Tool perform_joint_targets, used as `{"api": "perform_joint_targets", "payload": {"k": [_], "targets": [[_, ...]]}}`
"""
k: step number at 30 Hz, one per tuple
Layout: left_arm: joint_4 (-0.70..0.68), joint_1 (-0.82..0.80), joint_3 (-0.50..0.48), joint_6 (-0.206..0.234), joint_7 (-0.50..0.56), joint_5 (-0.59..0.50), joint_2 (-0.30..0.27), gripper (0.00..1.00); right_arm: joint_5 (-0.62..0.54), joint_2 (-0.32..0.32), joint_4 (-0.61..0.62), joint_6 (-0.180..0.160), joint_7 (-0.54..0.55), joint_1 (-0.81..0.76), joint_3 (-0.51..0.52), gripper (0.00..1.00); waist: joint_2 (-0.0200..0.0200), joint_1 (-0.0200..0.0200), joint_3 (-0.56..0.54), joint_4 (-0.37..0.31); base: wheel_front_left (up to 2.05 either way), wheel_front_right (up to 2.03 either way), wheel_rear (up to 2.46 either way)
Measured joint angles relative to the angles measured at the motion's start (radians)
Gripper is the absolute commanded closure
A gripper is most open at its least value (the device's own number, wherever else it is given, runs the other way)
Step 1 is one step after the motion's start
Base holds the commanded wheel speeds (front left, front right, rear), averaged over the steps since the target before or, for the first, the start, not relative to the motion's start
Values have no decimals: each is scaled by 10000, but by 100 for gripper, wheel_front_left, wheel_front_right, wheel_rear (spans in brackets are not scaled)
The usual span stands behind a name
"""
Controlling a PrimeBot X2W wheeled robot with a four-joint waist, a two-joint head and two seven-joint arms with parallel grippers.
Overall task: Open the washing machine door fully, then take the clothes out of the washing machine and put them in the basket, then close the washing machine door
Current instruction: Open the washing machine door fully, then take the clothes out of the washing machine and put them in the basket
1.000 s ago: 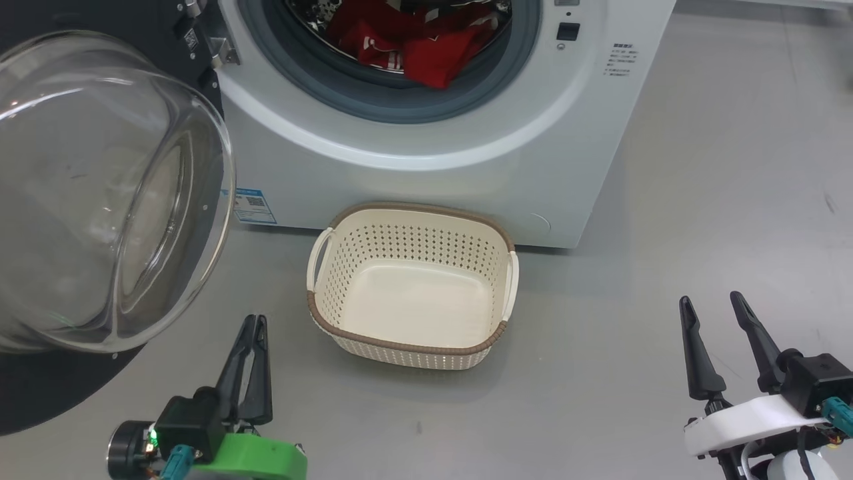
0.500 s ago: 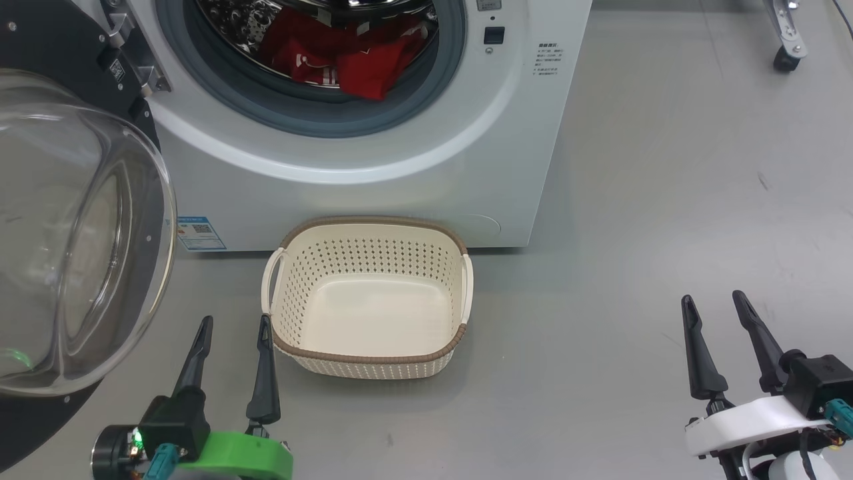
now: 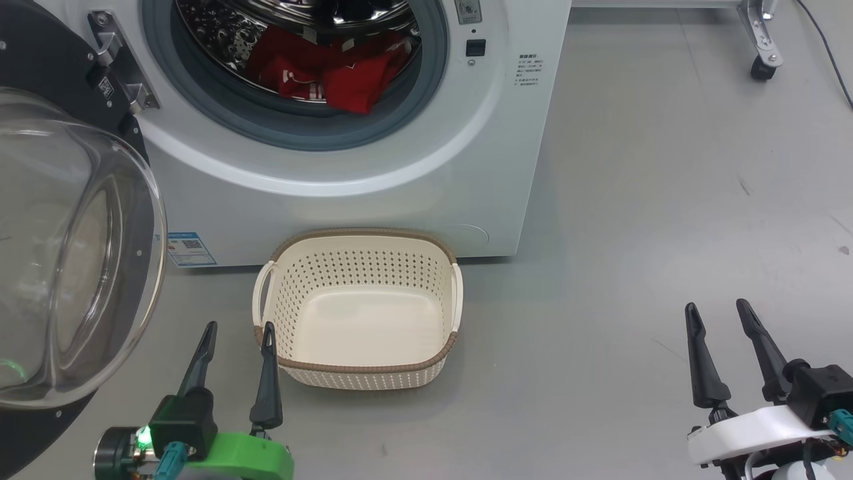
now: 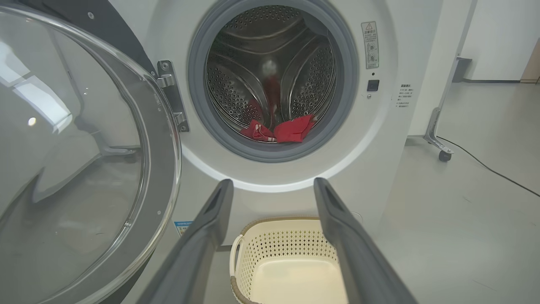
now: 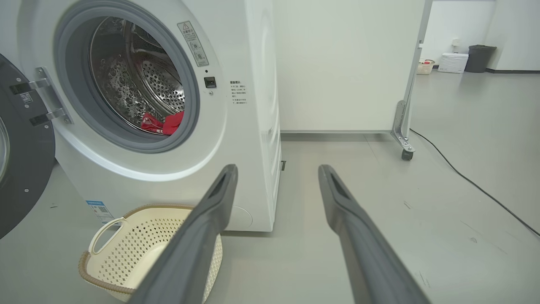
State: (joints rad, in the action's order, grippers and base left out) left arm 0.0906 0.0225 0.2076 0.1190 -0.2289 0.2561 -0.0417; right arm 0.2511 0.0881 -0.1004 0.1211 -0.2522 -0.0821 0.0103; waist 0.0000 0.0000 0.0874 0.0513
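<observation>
**Door open, clothes in the drum, both grippers wide and empty**

The left gripper (image 3: 239, 327) hovered low over the floor (image 3: 633, 233), its two fingers spread wide with nothing between them. The basket (image 3: 363, 235) sat just to its right and slightly ahead. The basket's near left corner was close to the gripper's right finger but apart from it. It held nothing, and its far rim stood close to the foot of the washer (image 3: 506, 133). The door (image 3: 73, 267) hung swung open to the left of that gripper, its glass bowl bulging toward the robot. Ahead of the gripper and above it, past the basket, the clothes (image 3: 333, 73) lay in a red heap at the bottom of the drum (image 3: 206, 27), just inside the grey gasket (image 3: 266, 130).

The right gripper (image 3: 716, 307) was also wide and empty. From it the basket lay well off to the left, and the washer's open mouth lay ahead and to the left. A wheeled stand leg (image 3: 756, 33) and a black cable (image 3: 826, 47) were far ahead of it.
</observation>
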Motion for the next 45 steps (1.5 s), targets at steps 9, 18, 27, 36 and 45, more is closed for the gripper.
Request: {"api": "perform_joint_targets", "payload": {"k": [9,18,27,36,45], "targets": [[67,-1,-10,0,67,-44,0,0,-2,-65,38,-2,0,-103,0,0,0,0,-68,-43,0,0,0],[75,-1,-2,0,94,-38,0,0,-2,-107,86,-4,0,-140,0,0,0,0,-127,-74,0,0,0],[-31,-5,196,0,121,161,-8,0,-15,-163,138,-6,0,-154,0,0,0,0,-177,-77,12,-12,0],[-50,-6,196,0,123,102,-10,0,-17,-190,150,-6,0,-303,2,0,0,0,-209,-75,46,-46,0],[-130,-5,163,0,136,58,-10,0,-19,-222,188,-6,0,-303,10,0,0,0,-165,-92,85,-85,0]]}}
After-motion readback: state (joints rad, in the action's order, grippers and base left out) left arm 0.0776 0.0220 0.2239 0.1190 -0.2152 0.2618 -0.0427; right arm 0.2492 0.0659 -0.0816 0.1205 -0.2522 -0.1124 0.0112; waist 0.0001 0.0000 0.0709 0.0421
